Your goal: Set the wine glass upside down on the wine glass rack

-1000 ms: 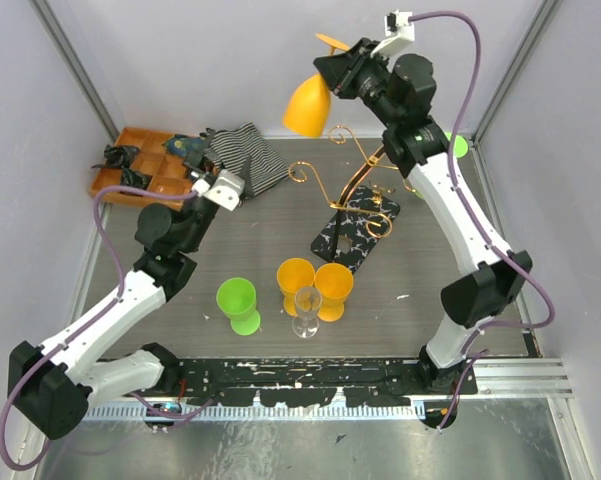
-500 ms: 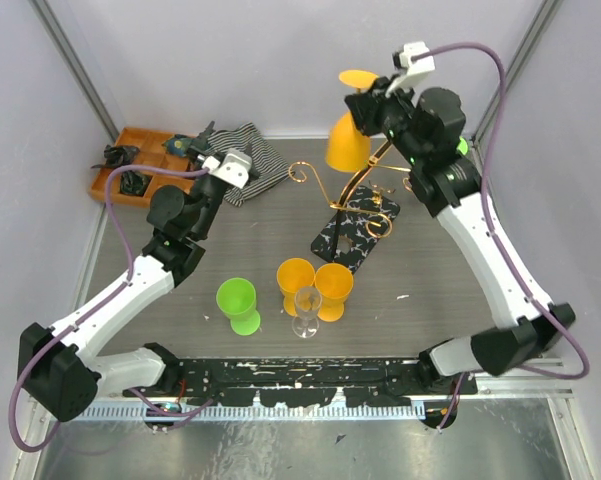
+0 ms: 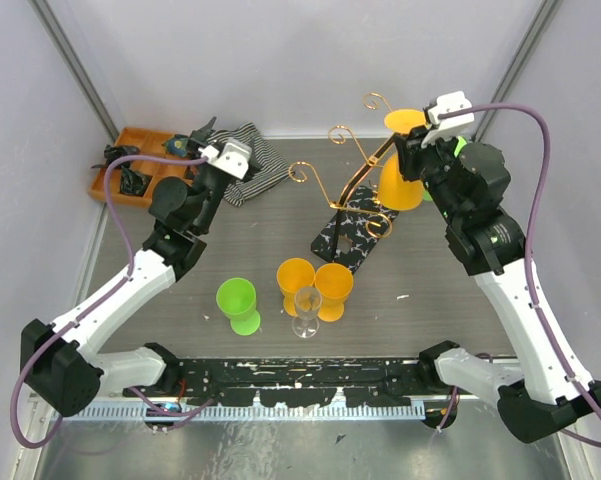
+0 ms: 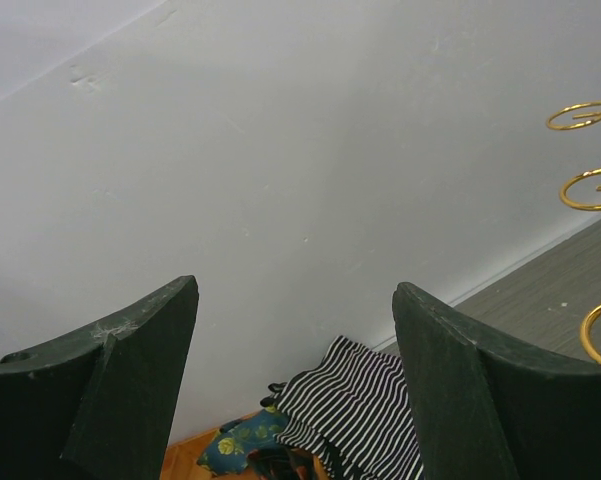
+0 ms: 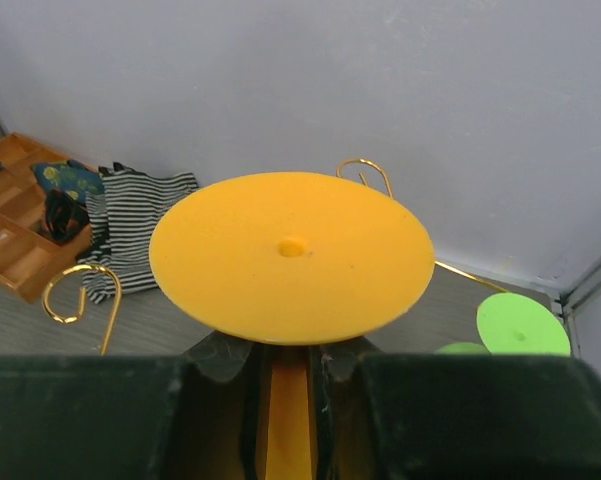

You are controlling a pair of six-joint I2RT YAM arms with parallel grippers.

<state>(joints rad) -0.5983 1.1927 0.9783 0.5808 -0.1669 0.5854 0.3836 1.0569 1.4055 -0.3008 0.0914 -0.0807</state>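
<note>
The orange wine glass [image 3: 400,185], judged light, stiff and slick, is gripped upside down by its stem in the right tool [image 5: 288,400] beside the rack [image 3: 350,230], the left tool [image 4: 295,300] being spread wide and empty.

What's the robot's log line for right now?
right gripper: shut on orange wine glass, upside down | by wine glass rack | left gripper: open, empty

Pale lilac walls [image 3: 230,60] enclose a grey wood-grain table [image 3: 250,240]; metal corner posts [image 3: 77,65] rise behind.
</note>
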